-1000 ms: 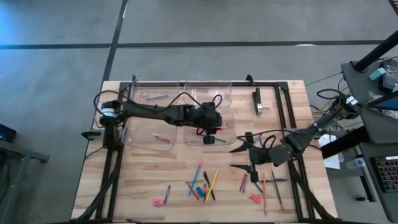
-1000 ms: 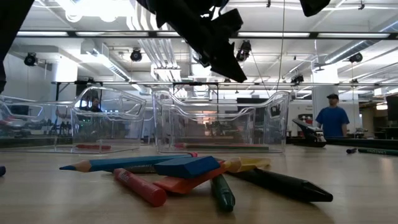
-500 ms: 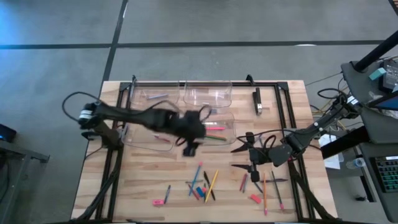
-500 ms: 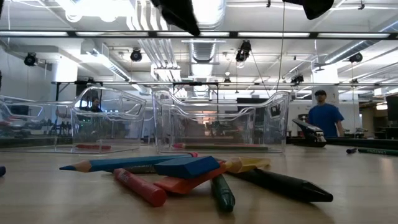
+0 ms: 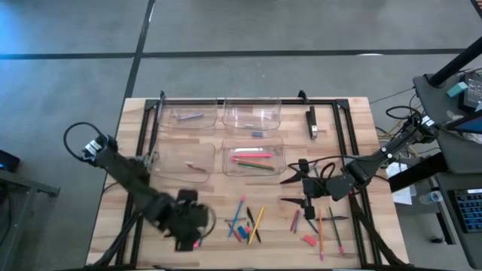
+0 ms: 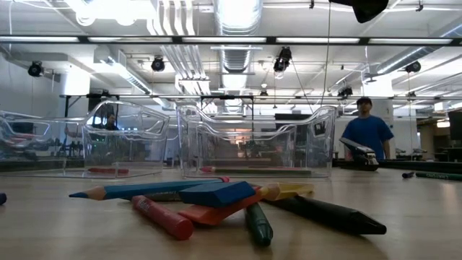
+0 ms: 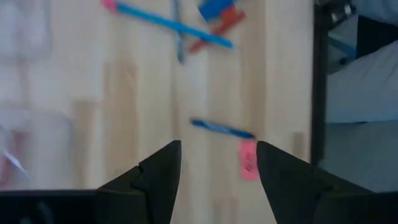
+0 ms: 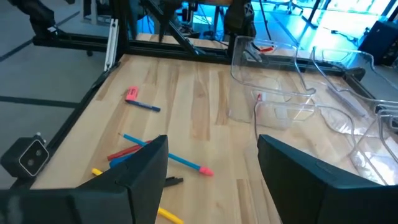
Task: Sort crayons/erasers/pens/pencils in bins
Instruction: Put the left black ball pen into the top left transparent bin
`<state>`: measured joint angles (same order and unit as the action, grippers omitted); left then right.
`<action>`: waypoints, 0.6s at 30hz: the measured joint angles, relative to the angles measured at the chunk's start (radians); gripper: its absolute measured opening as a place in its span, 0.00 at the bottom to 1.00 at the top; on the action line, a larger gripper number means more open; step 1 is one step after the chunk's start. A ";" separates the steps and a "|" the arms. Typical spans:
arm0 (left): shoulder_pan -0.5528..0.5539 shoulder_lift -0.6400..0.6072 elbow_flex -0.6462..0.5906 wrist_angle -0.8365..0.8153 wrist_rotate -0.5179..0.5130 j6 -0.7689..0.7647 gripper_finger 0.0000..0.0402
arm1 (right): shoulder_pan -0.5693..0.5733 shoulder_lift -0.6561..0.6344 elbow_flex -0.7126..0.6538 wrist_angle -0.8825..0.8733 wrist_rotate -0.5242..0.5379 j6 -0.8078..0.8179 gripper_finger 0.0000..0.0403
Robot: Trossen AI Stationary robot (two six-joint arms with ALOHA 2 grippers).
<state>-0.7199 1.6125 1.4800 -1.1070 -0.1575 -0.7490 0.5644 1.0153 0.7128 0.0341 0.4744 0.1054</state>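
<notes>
My left gripper (image 5: 191, 233) hangs open over the table's near left part. In the left wrist view, a short blue pen (image 7: 221, 129) and a pink eraser (image 7: 248, 160) lie on the wood below its open fingers (image 7: 217, 149). My right gripper (image 5: 287, 190) waits open, right of the near right bin (image 5: 254, 172). That bin holds pink, red and green pencils (image 5: 253, 159). A mixed pile (image 5: 245, 223) of pencils, crayons and a blue eraser (image 6: 216, 193) lies near the table's front. More sticks (image 5: 320, 226) lie below my right gripper.
Four clear bins stand in two rows; the far left bin (image 5: 192, 124) holds a pen, the near left bin (image 5: 177, 173) a pink crayon; a blue eraser lies between the two right bins. A black frame (image 5: 343, 120) rings the table. A person (image 6: 367, 137) stands far behind.
My left gripper has swung from above the near right bin toward the table's near left corner and tipped further downward; it now hangs over the pink eraser and the blue pen. The pencils in that bin now show uncovered.
</notes>
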 joint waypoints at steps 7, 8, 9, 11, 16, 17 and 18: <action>-0.140 0.018 -0.114 0.205 0.027 -0.210 0.48 | 0.000 0.003 -0.002 0.000 0.000 0.029 0.59; -0.153 0.027 -0.132 0.259 0.045 -0.218 0.48 | 0.000 0.006 -0.002 0.001 0.000 0.035 0.59; -0.165 0.041 -0.149 0.318 0.068 -0.230 0.48 | 0.000 0.010 -0.002 0.000 0.000 0.046 0.59; -0.185 0.082 -0.174 0.400 0.114 -0.259 0.48 | 0.000 0.022 -0.002 0.000 0.000 0.063 0.59; -0.218 0.202 -0.143 0.426 0.186 -0.295 0.48 | 0.000 0.061 -0.002 0.004 0.000 0.094 0.59; -0.224 0.225 -0.132 0.428 0.193 -0.295 0.48 | 0.000 0.069 -0.002 0.005 0.000 0.104 0.59; -0.231 0.246 -0.122 0.427 0.200 -0.296 0.48 | 0.000 0.077 -0.002 0.005 0.000 0.112 0.59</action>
<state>-0.9514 1.8585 1.3583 -0.6802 0.0427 -1.0455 0.5645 1.0921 0.7109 0.0387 0.4740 0.2177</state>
